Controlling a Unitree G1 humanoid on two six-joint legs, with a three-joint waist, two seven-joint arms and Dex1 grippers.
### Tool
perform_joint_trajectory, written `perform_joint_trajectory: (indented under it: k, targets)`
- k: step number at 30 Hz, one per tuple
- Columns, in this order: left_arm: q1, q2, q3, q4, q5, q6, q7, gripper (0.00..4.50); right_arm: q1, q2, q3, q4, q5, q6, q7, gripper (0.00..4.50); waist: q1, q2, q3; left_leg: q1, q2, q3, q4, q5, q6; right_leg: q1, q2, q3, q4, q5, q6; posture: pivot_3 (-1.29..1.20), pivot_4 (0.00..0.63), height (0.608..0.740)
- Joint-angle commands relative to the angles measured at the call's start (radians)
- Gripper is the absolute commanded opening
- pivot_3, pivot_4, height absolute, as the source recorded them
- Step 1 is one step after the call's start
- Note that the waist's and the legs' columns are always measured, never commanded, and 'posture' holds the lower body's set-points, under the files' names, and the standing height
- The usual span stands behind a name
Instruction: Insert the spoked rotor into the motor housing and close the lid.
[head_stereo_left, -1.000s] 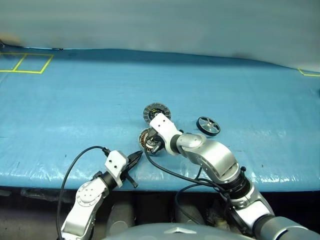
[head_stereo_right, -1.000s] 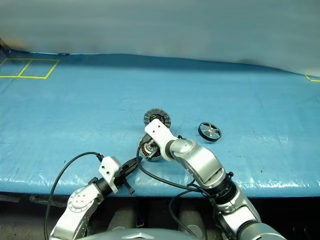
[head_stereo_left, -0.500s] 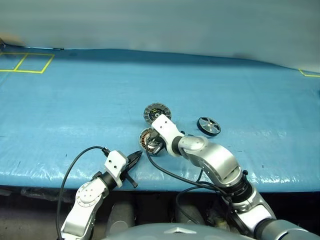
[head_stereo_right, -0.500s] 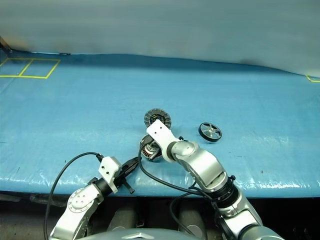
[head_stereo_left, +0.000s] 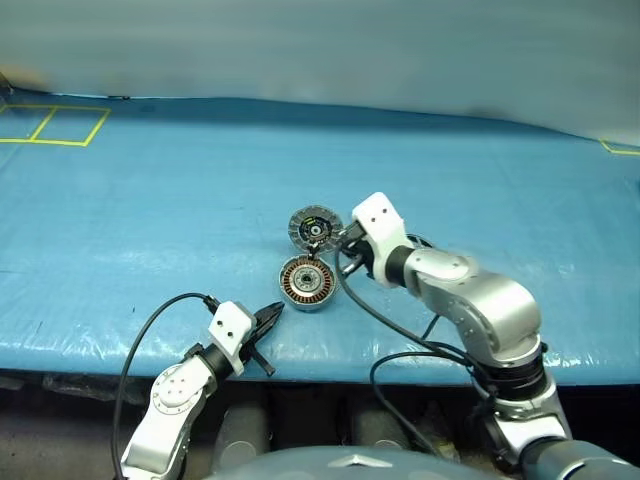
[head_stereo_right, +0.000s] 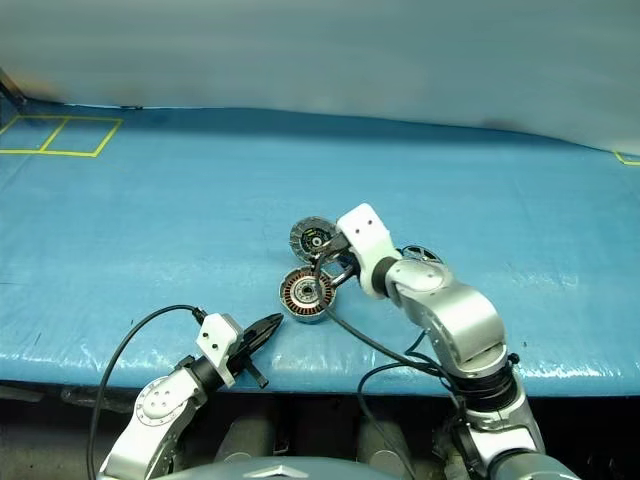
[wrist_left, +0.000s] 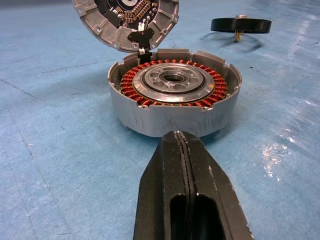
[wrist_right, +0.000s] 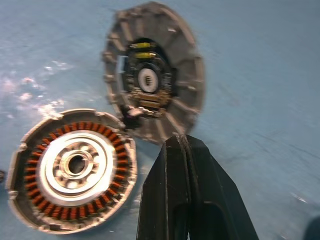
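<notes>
Your right gripper (wrist_right: 184, 145) pressed together above the open lid (head_stereo_left: 313, 226), left gripper (wrist_left: 182, 145) pinched empty just before the motor housing (head_stereo_left: 307, 282), spoked rotor (wrist_left: 240, 25) apart on the blue table (head_stereo_left: 150, 200)

light: bright, even, from overhead | glare: white sheen on the blue table cover (head_stereo_left: 150, 190) along its near edge; glints on the motor housing (wrist_left: 172, 95) | shadows: soft, short, close under the parts | blur: the lid (wrist_right: 152, 97) smeared in the right wrist view; far background hazy | focus: left wrist view sharp
</notes>
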Motion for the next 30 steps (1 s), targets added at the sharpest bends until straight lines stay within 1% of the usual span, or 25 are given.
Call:
perform_joint_trajectory:
  k: [1,4,8,9,12,23,30]
  targets:
    - [0.003,0.000,0.002,-0.025,-0.001,-0.018,0.001,0.00,0.005,-0.007,-0.096,0.041,-0.060,0.001,-0.077,0.20,0.000,0.000,0.000,0.000,0.000,0.000,0.000,0.000,0.000,0.000,0.000,0.000,0.000,0.000,0.000,0.00,0.150,0.740]
    - [0.003,-0.001,0.001,-0.022,-0.001,-0.018,0.000,0.00,0.019,0.023,-0.150,0.065,-0.082,0.002,-0.125,0.86,0.000,0.000,0.000,0.000,0.000,0.001,-0.001,0.000,0.000,0.000,0.000,0.001,0.000,0.000,0.001,0.00,0.150,0.740]
    - [0.000,-0.001,0.000,-0.021,-0.001,-0.017,-0.001,0.00,0.026,0.074,-0.197,0.073,-0.113,0.012,-0.188,2.26,-0.002,0.000,0.000,0.000,0.000,0.001,-0.001,0.000,0.000,-0.001,0.001,0.001,0.000,0.000,0.001,0.00,0.150,0.740]
    - [0.000,-0.001,-0.001,-0.021,-0.001,-0.017,-0.002,0.00,0.027,0.081,-0.203,0.074,-0.120,0.014,-0.199,2.52,-0.002,0.000,0.000,0.000,0.000,0.001,-0.001,0.000,0.000,-0.001,0.001,0.001,0.000,0.000,0.001,0.00,0.150,0.740]
    - [-0.002,-0.001,-0.002,-0.021,-0.002,-0.015,-0.004,0.00,0.022,0.106,-0.229,0.085,-0.142,0.023,-0.236,3.53,-0.001,0.000,0.000,0.000,0.000,0.001,-0.001,0.000,0.000,0.000,0.001,0.001,0.000,0.001,0.002,0.00,0.150,0.740]
    - [-0.005,-0.001,-0.006,-0.017,-0.002,-0.014,-0.010,0.00,0.026,0.205,-0.285,0.123,-0.197,0.036,-0.326,3.53,-0.003,0.001,0.000,0.000,0.000,0.002,-0.001,0.000,0.000,-0.001,0.002,0.002,0.001,0.001,0.002,0.00,0.150,0.740]
    - [-0.002,-0.002,-0.005,-0.017,-0.002,-0.016,-0.010,0.00,0.056,0.229,-0.275,0.137,-0.216,0.034,-0.345,3.53,-0.002,0.001,0.000,0.000,0.000,0.002,-0.001,0.000,0.000,-0.001,0.001,0.002,0.001,0.001,0.002,0.00,0.150,0.740]
